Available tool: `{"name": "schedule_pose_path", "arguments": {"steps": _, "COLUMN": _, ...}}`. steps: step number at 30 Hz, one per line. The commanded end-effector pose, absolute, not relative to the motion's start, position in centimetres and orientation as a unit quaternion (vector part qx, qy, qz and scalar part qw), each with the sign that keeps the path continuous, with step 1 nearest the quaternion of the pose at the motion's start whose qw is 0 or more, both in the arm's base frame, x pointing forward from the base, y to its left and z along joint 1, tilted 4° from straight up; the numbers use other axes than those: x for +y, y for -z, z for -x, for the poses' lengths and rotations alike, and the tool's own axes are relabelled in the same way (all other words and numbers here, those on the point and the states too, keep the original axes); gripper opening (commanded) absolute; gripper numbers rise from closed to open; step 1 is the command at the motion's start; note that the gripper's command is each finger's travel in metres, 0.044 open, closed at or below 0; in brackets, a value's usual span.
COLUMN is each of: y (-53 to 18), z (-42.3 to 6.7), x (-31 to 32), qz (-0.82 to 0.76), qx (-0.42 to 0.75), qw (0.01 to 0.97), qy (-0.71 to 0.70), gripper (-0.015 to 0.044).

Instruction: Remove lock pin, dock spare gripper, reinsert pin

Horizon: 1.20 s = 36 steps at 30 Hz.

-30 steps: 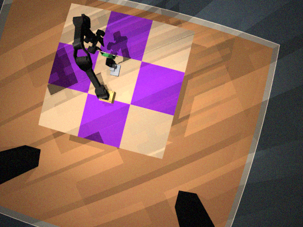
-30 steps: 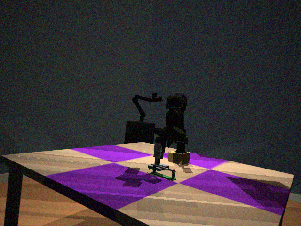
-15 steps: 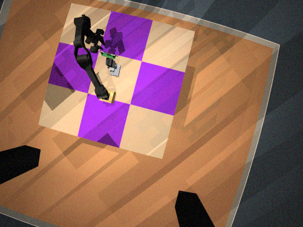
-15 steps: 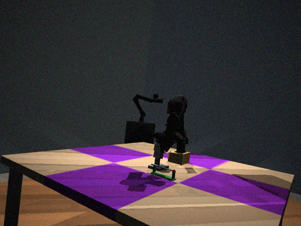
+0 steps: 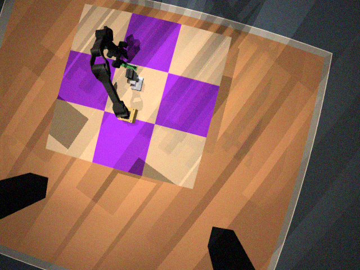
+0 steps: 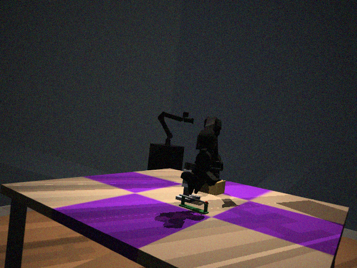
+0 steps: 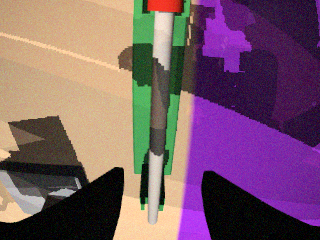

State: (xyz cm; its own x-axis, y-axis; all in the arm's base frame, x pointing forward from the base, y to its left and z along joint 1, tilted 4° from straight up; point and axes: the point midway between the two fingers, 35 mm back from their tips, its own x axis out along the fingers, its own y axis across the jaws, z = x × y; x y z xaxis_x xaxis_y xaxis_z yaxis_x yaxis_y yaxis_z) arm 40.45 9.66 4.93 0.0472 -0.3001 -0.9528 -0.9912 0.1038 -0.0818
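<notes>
Fingers of the hand [image 7: 160, 227] stand partly apart with nothing between them, poised over the near end of the lock pin [image 7: 158, 116]. In the wrist view the pin, a pale rod with a red head [image 7: 164, 4] at its far end, lies lengthwise on a green tray [image 7: 142, 87], its near tip poking past the tray's edge. The two dark fingers frame that tip on either side, apart from it. Tray and pin sit right on the seam where a tan square meets a purple one on the counter [image 6: 259, 225]. From the top view the arm [image 5: 104, 72] reaches from its tan base block [image 5: 130, 116] and folds back down toward the tray. Just beside the tray stands the grey mount [image 5: 138, 84] with the dark spare gripper [image 5: 131, 74] on it; whether the spigot sits fully in the socket cannot be told.
</notes>
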Motion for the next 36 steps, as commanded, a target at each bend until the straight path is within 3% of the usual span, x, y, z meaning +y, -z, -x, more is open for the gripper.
{"name": "schedule_pose_path", "arguments": {"steps": 1, "y": -4.0, "z": -40.3, "x": 9.5, "qz": 0.557, "qx": 0.583, "qw": 0.457, "qy": -0.374, "gripper": 0.018}}
{"name": "schedule_pose_path", "arguments": {"steps": 36, "y": 0.4, "z": -40.5, "x": 9.3, "qz": 0.557, "qx": 0.584, "qw": 0.457, "qy": -0.374, "gripper": 0.018}}
